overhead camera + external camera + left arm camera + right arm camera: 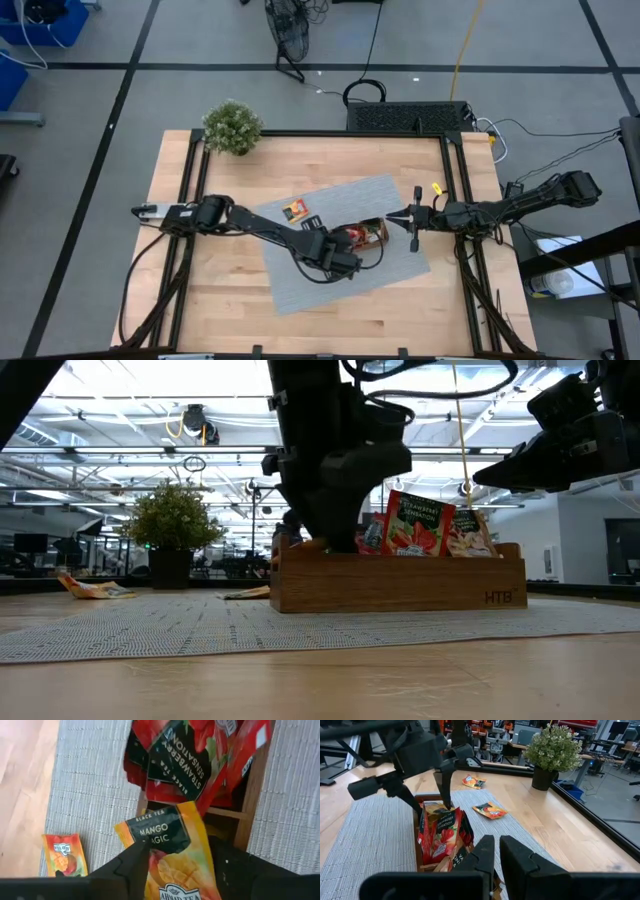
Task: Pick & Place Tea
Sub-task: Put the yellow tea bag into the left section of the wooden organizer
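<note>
My left gripper (352, 245) stands over the brown wooden tray (400, 588), fingers pointing down at the compartment farthest from my right arm, and is closing on an orange-yellow tea sachet (172, 845). Red sachets (415, 525) stand upright in the middle compartment, with a grey-brown one (470, 535) beside them. One more orange-yellow sachet lies flat on the grey mat, another on the bare wood beyond it. My right gripper (497, 851) is shut on nothing and hovers just right of the tray, pointing at it. My left gripper is about to pinch the orange-yellow sachet between its two fingers (132, 862), across the printed middle (170, 857), coming from above and pointing down. The sachet's dark-banded end (155, 827) sticks out past the fingertips toward the tray. Whether that end touches the tray I cannot tell.
The grey woven mat (300, 270) lies slanted under the tray, on a wooden table (220, 300). A small green potted plant (232, 127) stands at the far left corner. Black frame rails (455, 180) border the table.
</note>
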### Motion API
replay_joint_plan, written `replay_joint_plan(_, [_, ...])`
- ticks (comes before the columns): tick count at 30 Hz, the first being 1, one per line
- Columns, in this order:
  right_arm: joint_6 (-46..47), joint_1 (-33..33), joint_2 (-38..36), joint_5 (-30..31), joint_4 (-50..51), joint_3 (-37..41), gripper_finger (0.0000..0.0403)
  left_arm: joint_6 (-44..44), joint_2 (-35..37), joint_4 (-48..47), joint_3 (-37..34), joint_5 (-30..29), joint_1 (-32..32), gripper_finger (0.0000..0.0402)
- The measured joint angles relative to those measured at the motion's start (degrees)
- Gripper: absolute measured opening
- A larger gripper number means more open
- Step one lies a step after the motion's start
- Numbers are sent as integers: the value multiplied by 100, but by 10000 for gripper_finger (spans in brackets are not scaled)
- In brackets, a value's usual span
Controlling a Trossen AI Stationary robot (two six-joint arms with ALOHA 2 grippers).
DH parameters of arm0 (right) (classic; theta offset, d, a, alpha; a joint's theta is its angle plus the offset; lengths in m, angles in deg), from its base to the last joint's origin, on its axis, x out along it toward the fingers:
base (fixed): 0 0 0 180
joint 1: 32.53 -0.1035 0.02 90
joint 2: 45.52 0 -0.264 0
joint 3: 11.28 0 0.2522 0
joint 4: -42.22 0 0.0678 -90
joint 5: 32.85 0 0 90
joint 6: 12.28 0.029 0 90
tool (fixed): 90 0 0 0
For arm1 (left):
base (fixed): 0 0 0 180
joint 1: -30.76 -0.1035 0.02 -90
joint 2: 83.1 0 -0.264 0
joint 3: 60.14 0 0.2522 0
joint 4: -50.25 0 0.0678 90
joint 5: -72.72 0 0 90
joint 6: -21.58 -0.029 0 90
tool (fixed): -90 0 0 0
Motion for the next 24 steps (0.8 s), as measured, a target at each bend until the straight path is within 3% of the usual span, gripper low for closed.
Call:
replay_joint_plan(5, [1, 0, 0, 0, 1, 0, 18, 302, 7, -302, 2, 67, -7, 139])
replay_joint_plan(11, [1, 0, 0, 0, 1, 0, 18, 257, 7, -401, 2, 456, -52, 17])
replay_joint_plan(18, [0, 0, 0, 0, 3, 0, 18, -127, 81, -384, 194, 420, -1, 5])
replay_joint_plan(24, [0, 0, 0, 0, 10, 0, 18, -260, 385, -374, 334, 38, 96, 4])
